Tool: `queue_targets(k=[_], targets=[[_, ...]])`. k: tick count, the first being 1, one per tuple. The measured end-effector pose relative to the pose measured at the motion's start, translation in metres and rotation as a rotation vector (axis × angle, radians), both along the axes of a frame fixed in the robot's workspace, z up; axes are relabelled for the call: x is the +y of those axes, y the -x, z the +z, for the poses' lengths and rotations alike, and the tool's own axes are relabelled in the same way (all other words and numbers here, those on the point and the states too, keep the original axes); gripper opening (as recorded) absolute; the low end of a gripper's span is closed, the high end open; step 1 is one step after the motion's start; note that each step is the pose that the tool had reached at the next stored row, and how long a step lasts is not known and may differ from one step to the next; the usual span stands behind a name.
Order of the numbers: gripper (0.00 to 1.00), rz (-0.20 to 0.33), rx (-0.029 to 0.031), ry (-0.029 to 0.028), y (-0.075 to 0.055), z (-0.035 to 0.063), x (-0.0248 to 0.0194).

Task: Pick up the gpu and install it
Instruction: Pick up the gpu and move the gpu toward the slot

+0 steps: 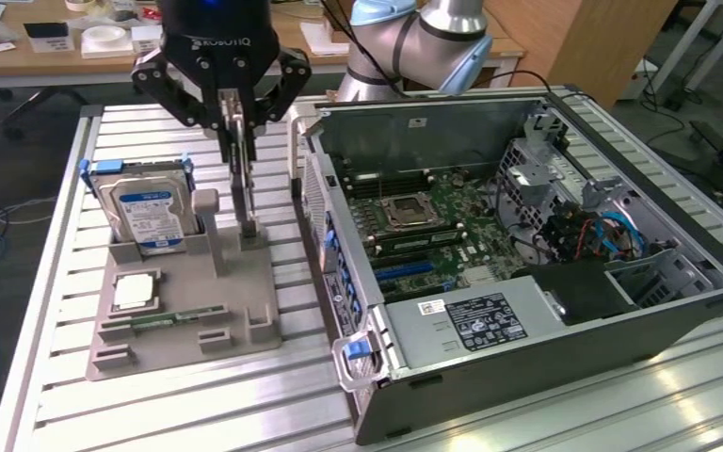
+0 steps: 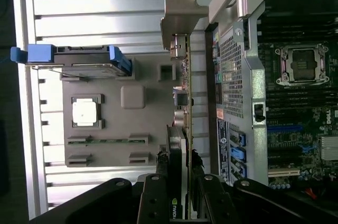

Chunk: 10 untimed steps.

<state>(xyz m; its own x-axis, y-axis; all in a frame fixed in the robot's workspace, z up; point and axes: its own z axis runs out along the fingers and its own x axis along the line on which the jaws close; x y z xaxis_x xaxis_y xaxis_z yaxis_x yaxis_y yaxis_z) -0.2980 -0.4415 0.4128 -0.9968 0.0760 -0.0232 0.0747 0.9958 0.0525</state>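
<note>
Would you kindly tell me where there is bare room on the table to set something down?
Bare slats of the table lie on the near side of the tray in the exterior view, and beyond the drive. The strip between tray and case is narrow and crowded: the end effector grips the gpu beside it.
</note>
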Motion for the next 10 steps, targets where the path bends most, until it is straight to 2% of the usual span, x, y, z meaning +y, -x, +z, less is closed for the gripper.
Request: queue_targets(k=[6,10], targets=[[0.27,0.0,0.0001,-0.0033,-0.01,0.0003,0.0],[0.27,0.0,0.0002,-0.0092,-0.018,0.0003,0.0]])
